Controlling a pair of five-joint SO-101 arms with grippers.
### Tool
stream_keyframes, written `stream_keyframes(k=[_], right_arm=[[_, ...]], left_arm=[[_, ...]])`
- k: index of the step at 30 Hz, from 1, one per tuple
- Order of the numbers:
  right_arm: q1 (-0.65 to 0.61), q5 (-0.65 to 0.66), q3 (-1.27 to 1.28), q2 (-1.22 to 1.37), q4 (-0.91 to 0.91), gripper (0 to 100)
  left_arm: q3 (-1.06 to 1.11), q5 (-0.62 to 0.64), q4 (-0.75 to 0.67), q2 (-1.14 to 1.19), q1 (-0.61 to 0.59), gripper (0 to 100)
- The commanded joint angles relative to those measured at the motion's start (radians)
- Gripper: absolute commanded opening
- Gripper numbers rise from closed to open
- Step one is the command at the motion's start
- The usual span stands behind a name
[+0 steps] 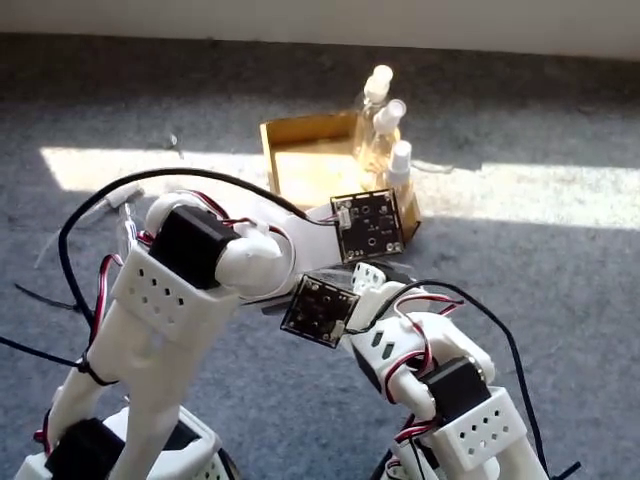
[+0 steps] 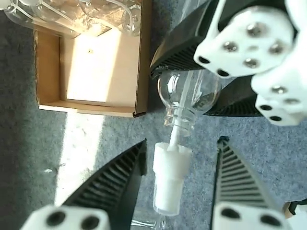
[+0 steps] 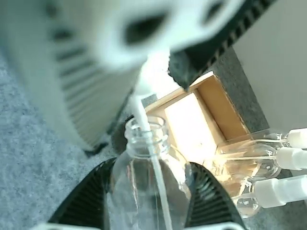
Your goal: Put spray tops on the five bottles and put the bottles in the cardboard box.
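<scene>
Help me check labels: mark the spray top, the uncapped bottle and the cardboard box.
spray top (image 2: 169, 179), left wrist view, white body.
bottle (image 2: 173, 92), left wrist view, glass shoulder.
cardboard box (image 2: 143, 57), left wrist view, side wall.

The place looks like an ordinary carpeted room, a home or an office; which of the two cannot be told. The ground is grey short-pile carpet (image 1: 560, 300) that runs back to a plain pale wall (image 1: 300, 15). A bright band of sunlight (image 1: 80, 168) lies across it. Two white plastic robot arms (image 1: 150, 320) with loose black cables (image 1: 62, 245) and a small open brown cardboard box (image 1: 272, 160) sit directly on the carpet, which suggests a makeshift hobby setup.
</scene>
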Motion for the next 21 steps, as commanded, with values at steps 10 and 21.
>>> stream_keyframes(k=[10,21], right_arm=[[-0.010,-0.069,0.001,0.010,-0.012,0.4],[-0.010,-0.110,0.028,0.007,-0.013,0.4]], left_arm=[[-0.196,0.015,0.005,-0.197,-0.131,22],[-0.153,0.021,0.000,-0.329,-0.257,22]])
